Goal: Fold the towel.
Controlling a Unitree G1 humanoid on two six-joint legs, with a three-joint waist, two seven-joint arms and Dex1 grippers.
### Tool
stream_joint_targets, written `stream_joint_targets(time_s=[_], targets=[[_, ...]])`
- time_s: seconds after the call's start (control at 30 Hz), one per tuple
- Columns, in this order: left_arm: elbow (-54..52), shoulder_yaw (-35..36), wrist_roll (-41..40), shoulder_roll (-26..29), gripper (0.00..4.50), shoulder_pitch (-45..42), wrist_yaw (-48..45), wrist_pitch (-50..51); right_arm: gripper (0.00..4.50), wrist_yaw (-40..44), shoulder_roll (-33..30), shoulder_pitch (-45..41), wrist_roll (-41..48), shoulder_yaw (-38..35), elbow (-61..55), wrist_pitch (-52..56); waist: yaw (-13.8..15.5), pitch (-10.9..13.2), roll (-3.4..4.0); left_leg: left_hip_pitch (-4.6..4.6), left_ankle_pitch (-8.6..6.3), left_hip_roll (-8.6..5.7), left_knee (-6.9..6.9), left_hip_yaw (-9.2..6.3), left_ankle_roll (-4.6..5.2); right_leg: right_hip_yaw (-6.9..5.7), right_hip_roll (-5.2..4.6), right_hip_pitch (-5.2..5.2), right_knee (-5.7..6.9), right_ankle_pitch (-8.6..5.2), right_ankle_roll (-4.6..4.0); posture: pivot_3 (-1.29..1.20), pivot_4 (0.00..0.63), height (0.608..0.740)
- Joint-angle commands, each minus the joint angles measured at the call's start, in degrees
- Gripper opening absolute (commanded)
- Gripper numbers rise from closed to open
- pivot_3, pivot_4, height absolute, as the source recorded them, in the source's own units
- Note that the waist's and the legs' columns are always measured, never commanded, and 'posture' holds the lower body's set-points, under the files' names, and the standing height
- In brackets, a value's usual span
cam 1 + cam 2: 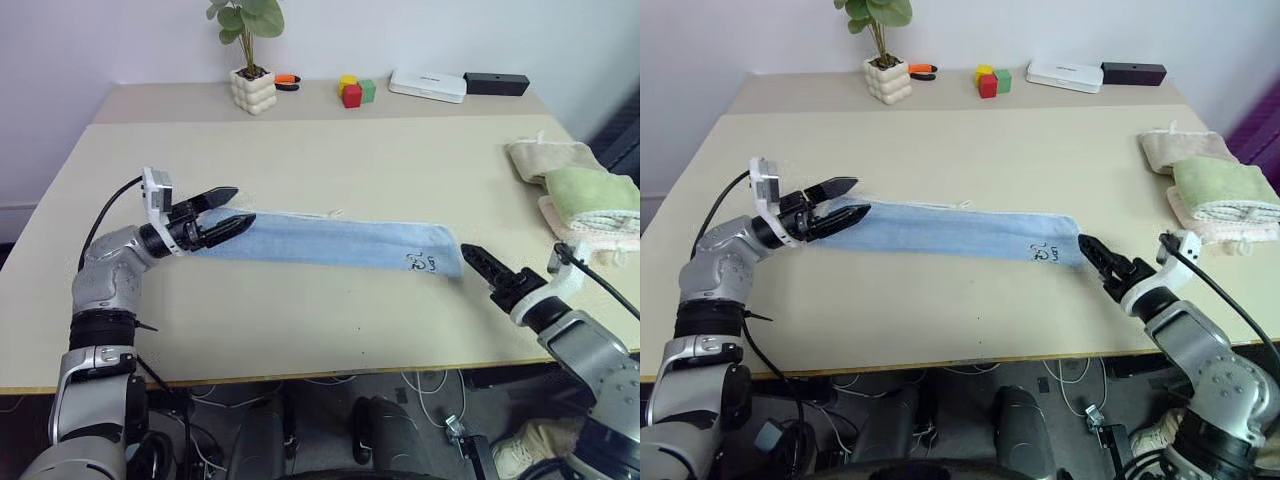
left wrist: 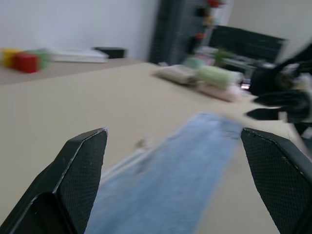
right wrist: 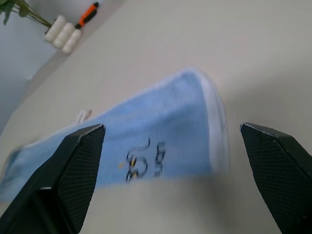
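While both pairs of black fingers stand spread wide with nothing between them, the towel (image 1: pixel 330 243) lies flat on the table (image 1: pixel 330 160) as a long narrow light blue strip running from the left-centre of the frame to the right-centre.

The left gripper (image 1: pixel 226 211) sits at the left end of the strip, its two fingers parted above the cloth and pointing toward the right of the frame. From the left wrist view the open fingers frame the blue strip stretching away, with the other gripper beyond its far end.

The right gripper (image 1: pixel 1096 254) sits just beside the right end of the strip, pointing toward the upper left of the frame. From the right wrist view the fingers stand far apart on either side of the towel's end, where the white hem (image 3: pixel 214 122) and the dark embroidered mark (image 3: pixel 144 161) show.

At the right edge of the frame a green folded towel (image 1: pixel 590 192) rests on cream folded cloths (image 1: pixel 545 155), well apart from the blue strip. Along the top of the frame stand a potted plant (image 1: pixel 250 60) in a white knobbly pot, an orange tool (image 1: pixel 287 81), coloured blocks (image 1: pixel 354 91), a flat white box (image 1: pixel 428 85) and a black bar (image 1: pixel 497 84).
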Motion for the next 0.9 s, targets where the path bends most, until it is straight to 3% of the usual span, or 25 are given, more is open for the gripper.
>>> stream_joint_targets(time_s=[0.03, 0.33, 0.63, 0.73, 0.9], targets=[[-3.14, -1.05, -0.96, 0.78, 4.47, -0.61, -2.82, -0.26, 4.5, -5.68, 0.98, 1.26, 7.56, -0.66, -1.51, -0.93, -0.04, 0.01, 0.02, 0.0, 0.0, 0.0, 0.0, 0.0, 0.0, 0.0, 0.0, 0.0, 0.0, 0.0, 0.0, 0.0, 0.15, 0.74], [-7.74, -1.37, -2.27, -1.26, 4.47, 2.55, -0.03, 1.16, 4.5, -13.72, 3.28, -0.23, 16.83, 4.36, 4.22, -6.26, -0.08, 0.01, 0.04, 0.0, -0.01, 0.0, -0.01, -0.01, 0.02, 0.03, 0.0, -0.01, -0.01, 0.0, 0.0, 0.0, 0.15, 0.74], [-13.26, 0.39, -3.62, 0.16, 4.47, 5.92, 2.89, 2.77, 4.5, -9.79, 1.8, -5.4, 8.66, 8.61, 16.16, -12.2, -0.31, -0.06, -0.05, 0.08, -0.01, 0.01, 0.0, -0.01, 0.03, 0.04, 0.01, 0.06, -0.04, -0.01, -0.01, 0.0, 0.15, 0.74], [-14.11, 0.19, -3.69, -0.15, 4.5, 6.37, 4.29, 2.63, 3.71, -9.02, 2.22, -9.59, 5.8, 9.47, 21.03, -14.4, -0.14, -0.08, -0.05, 0.14, -0.01, 0.02, 0.0, 0.01, 0.03, 0.05, 0.02, 0.13, -0.11, -0.01, -0.01, 0.0, 0.15, 0.74], [-15.86, 0.41, -4.31, -0.36, 4.5, 7.74, 5.92, 2.27, 1.06, -7.91, 3.79, -13.55, 1.18, 11.45, 24.35, -16.4, -0.22, -0.13, -0.14, 0.13, -0.02, 0.03, -0.01, 0.02, 0.04, 0.05, 0.01, 0.13, -0.14, -0.01, -0.01, 0.0, 0.15, 0.74]])
